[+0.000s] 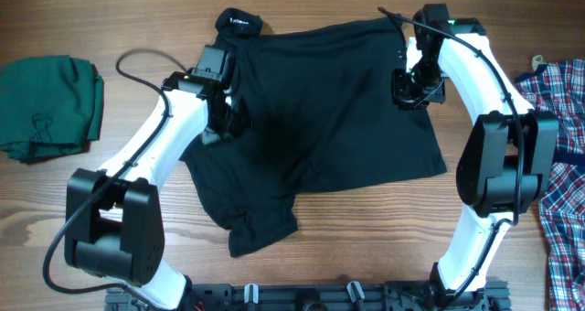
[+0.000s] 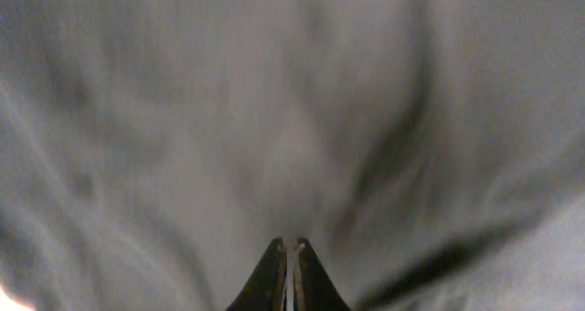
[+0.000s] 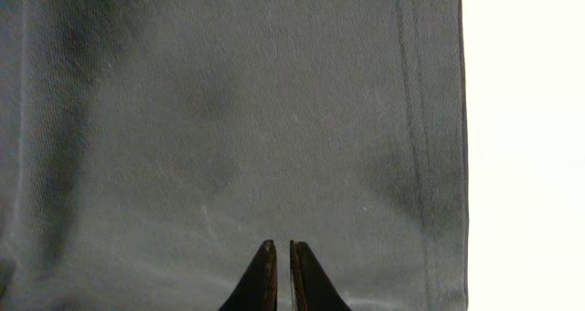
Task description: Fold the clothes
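Item: black shirt (image 1: 338, 110), one, lay spread across the middle of the wooden tabletop (image 1: 366, 256), with its collar (image 1: 239, 21) end at the left and a bunched corner (image 1: 260, 227) trailing toward the near edge. Well apart from it lay a green garment (image 1: 46, 105), folded, at the left, and a plaid shirt (image 1: 567, 165) at the right, partly cut off by the frame. The left gripper (image 2: 289, 249) sat low over the shirt's left part, jaws pressed together. The right gripper (image 3: 281, 249) sat over the right part, near the stitched edge (image 3: 416, 119), jaws likewise pressed together with only a hairline between them. Step in hand, as judged: taking hold of the cloth for a first fold. To do it well, each side would need a firm nip of a single layer near the edge. Both sides would then need lifting evenly and low, and carrying over so that the edges met square. The bunched corner would want smoothing flat first, lest it be folded in as a lump. Not determinable: whether either pair of jaws had cloth nipped between them, since the tips hid the contact. The left wrist view was blurred and showed grey cloth only. From overhead the arms covered parts of the shirt on both sides.
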You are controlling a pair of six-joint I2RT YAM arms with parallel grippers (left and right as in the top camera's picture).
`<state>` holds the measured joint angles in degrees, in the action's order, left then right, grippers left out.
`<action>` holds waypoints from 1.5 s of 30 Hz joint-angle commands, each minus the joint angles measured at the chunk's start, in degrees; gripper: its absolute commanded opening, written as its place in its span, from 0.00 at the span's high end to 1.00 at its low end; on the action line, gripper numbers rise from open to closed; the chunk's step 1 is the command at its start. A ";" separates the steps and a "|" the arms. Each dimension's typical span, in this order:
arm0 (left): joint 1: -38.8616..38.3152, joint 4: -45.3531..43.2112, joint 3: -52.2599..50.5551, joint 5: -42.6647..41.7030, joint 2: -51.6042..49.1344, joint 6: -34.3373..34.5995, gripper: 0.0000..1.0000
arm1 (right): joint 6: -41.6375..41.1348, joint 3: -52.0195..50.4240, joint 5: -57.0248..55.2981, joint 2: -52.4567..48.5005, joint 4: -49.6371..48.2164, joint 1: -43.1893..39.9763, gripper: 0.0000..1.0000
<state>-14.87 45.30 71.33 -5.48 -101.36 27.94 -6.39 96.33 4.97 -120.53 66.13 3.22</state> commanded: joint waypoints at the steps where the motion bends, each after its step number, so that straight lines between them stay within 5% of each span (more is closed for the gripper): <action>1: 0.55 -10.51 0.63 13.60 -1.07 -7.85 0.96 | 0.48 0.09 1.01 0.02 -1.44 -0.17 0.96; 8: 4.55 -37.48 2.51 8.07 -14.49 -11.23 0.96 | 3.43 0.07 1.51 0.00 -16.85 0.04 0.96; 14: 4.66 -16.13 24.76 5.95 -28.04 -12.76 0.96 | 5.55 0.07 1.49 0.00 -18.99 0.37 0.96; 19: 6.10 -5.60 29.00 5.95 -28.46 -11.74 0.96 | 5.20 0.07 1.49 0.00 -18.91 0.37 0.96; 23: 8.24 9.94 43.39 4.85 -28.28 -9.05 0.96 | 4.92 0.02 1.49 0.00 -18.67 0.37 0.96; 32: 8.31 25.07 44.50 4.83 -32.83 -4.96 0.96 | 4.87 -0.09 1.46 0.00 -18.40 0.37 0.96; 39: 8.31 23.02 43.95 4.90 -38.34 -5.01 0.96 | 4.94 -0.09 0.83 0.00 -18.80 0.35 0.96; 45: 8.81 9.77 43.95 7.78 -43.60 -11.32 0.94 | 4.94 -0.09 0.83 0.00 -19.47 0.35 0.96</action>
<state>-6.61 60.14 115.63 0.16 -139.04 20.34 -1.63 96.07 5.56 -120.53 47.05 3.25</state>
